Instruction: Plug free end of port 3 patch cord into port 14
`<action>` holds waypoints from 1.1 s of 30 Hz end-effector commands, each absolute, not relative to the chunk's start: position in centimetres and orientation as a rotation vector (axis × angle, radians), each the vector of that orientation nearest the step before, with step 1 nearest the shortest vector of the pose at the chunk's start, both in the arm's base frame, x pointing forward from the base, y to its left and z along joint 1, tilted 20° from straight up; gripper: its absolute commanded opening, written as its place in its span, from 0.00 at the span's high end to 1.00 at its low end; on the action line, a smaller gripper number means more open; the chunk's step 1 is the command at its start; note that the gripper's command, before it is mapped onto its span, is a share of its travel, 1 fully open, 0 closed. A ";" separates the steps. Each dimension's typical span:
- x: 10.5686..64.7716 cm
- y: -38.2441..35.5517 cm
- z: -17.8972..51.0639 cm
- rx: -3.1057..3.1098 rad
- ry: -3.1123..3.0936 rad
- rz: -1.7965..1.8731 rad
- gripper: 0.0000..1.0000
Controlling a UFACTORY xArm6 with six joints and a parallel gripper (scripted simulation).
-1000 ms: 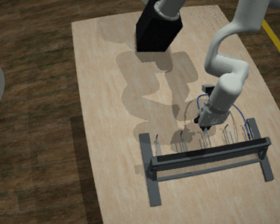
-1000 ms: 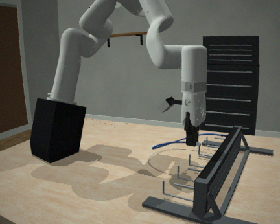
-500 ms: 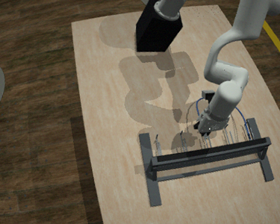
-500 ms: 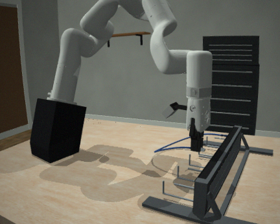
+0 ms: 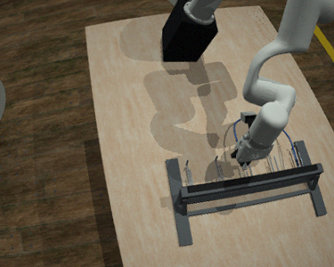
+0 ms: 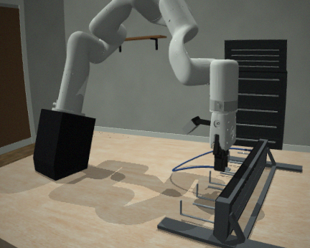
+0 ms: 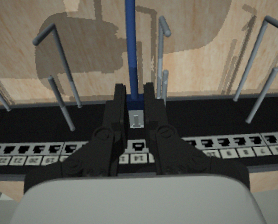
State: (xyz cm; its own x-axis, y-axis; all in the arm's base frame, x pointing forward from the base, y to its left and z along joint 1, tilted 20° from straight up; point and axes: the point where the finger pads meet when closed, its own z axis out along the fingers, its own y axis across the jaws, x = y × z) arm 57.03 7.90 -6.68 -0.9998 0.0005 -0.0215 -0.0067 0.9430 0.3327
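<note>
My gripper (image 5: 242,160) (image 6: 220,165) (image 7: 135,97) is shut on the grey plug (image 7: 136,119) at the free end of the blue patch cord (image 5: 235,127) (image 6: 194,160) (image 7: 131,45). It points down at the dark rack (image 5: 254,183) (image 6: 244,175) from its port side. In the wrist view the plug hangs just in front of the black panel (image 7: 215,117), in line with one port (image 7: 138,146) of the port row. The white number plates are small, but some can be read. The cord loops back behind the gripper toward the rack's far end.
Grey cable hooks (image 7: 60,55) (image 7: 161,50) (image 7: 256,55) (image 6: 201,195) stick out of the rack on both sides of the gripper. The black robot base (image 5: 189,32) (image 6: 62,147) stands at the far end of the table (image 5: 124,108). The rack's right foot (image 5: 310,177) lies near the table's right edge.
</note>
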 end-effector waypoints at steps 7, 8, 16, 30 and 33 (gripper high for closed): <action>57.3 7.9 -6.6 -0.004 3.071 0.526 1.00; 57.3 7.9 -6.6 -0.004 3.071 0.526 1.00; 57.3 7.9 -6.6 -0.004 3.071 0.526 1.00; 58.8 7.9 -6.5 -0.004 3.071 0.526 1.00; 59.2 7.9 -6.5 -0.004 3.071 0.526 1.00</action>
